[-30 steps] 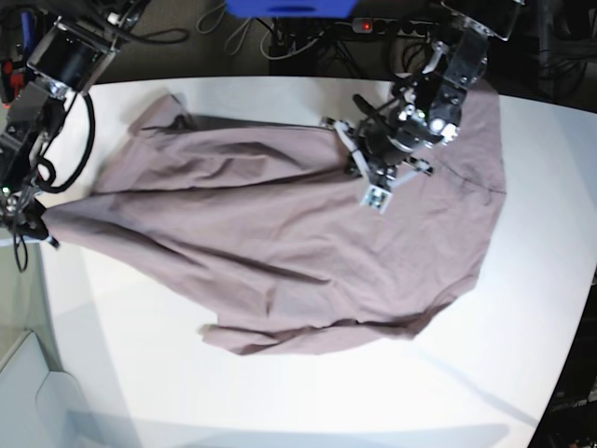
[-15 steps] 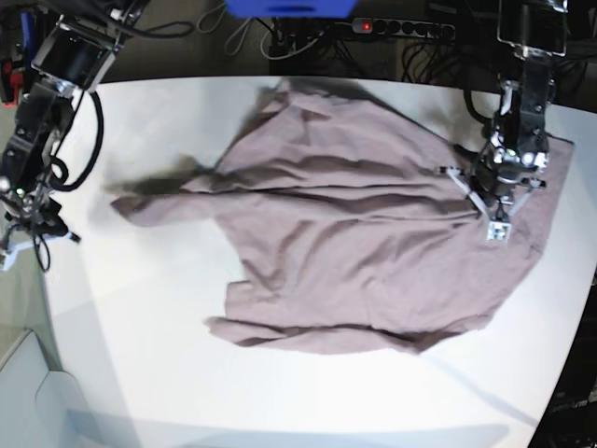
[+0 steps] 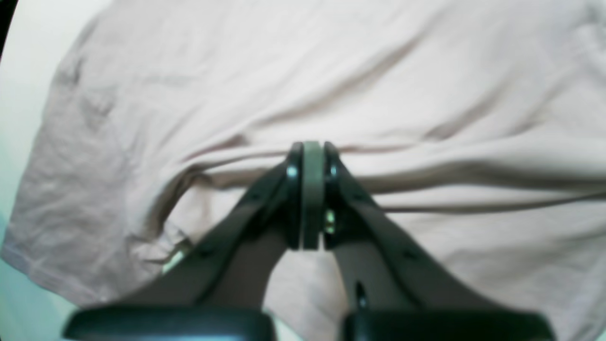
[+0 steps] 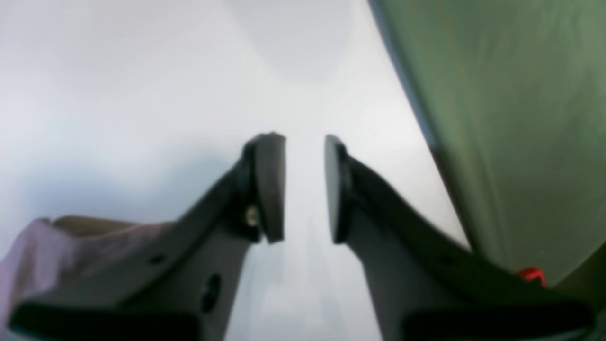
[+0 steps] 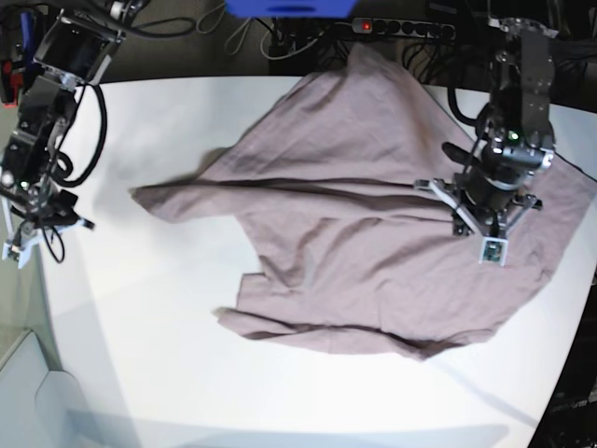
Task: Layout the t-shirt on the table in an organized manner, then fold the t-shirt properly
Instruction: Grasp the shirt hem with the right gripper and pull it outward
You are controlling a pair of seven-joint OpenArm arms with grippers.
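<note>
T-shirt (image 5: 373, 233): mauve, wrinkled, spread across the white table's (image 5: 187, 373) far-right half. Left gripper (image 3: 311, 156): jaws pinched together, empty, above the t-shirt. Right gripper (image 4: 305, 187): jaws parted, empty, above bare tabletop.

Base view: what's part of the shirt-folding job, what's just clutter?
Job:
- t-shirt, spread crumpled
- table
- left pincer, shut, empty, above the shirt
- right pincer, open, nothing between its pads

Lying about:
- power strip behind the table
- blue object at the top edge
</note>
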